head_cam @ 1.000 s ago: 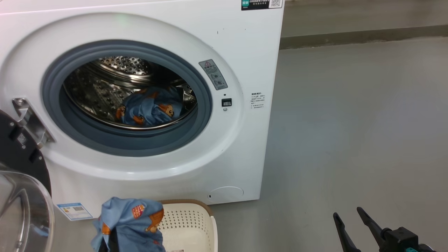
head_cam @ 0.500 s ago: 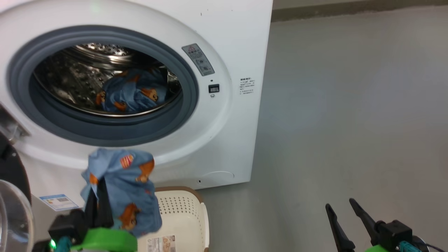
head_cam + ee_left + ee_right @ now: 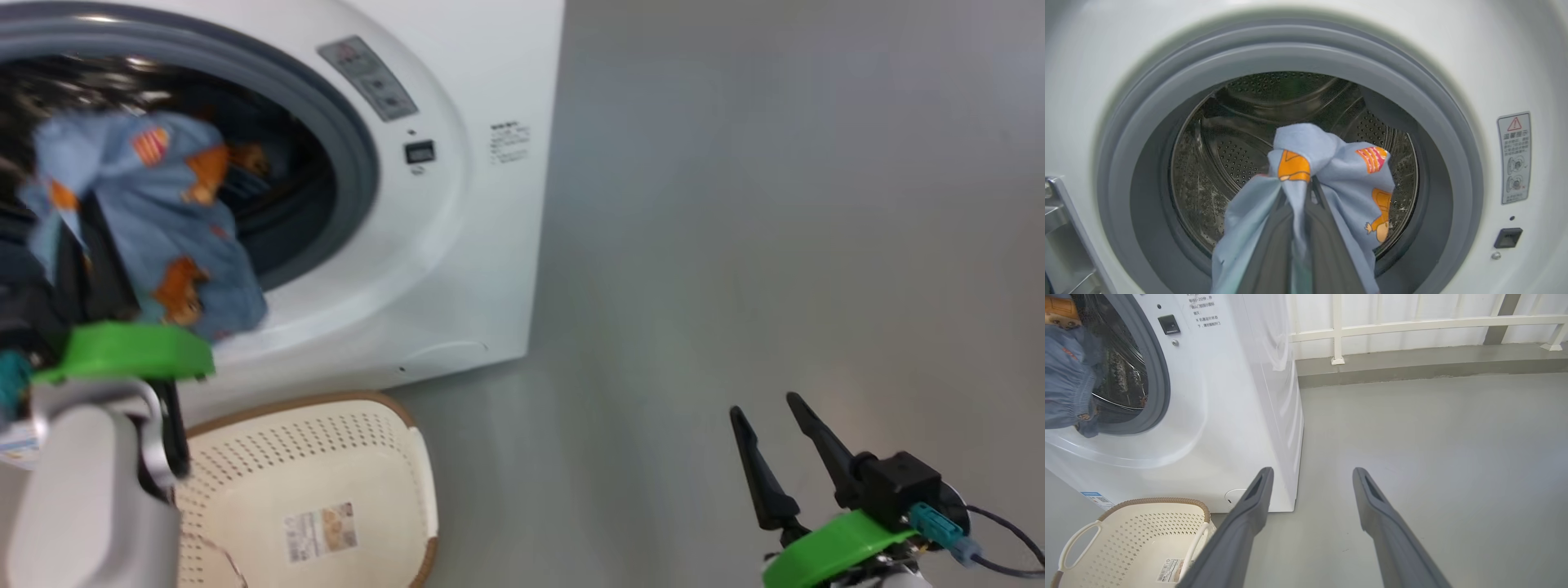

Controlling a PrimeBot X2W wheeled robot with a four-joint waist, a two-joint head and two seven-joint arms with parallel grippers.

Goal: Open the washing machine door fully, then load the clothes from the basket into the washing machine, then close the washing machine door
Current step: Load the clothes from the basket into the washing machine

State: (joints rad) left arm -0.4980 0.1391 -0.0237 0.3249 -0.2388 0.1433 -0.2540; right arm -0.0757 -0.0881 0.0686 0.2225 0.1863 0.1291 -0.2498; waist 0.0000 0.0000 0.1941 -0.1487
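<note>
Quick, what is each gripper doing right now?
Left gripper: shut on the clothes, held up in front of the washing machine opening.
Right gripper: open, holding nothing.

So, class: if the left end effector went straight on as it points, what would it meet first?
The left end effector would likely meet the drum, through the gasket; its cloth hides the depth.
</note>
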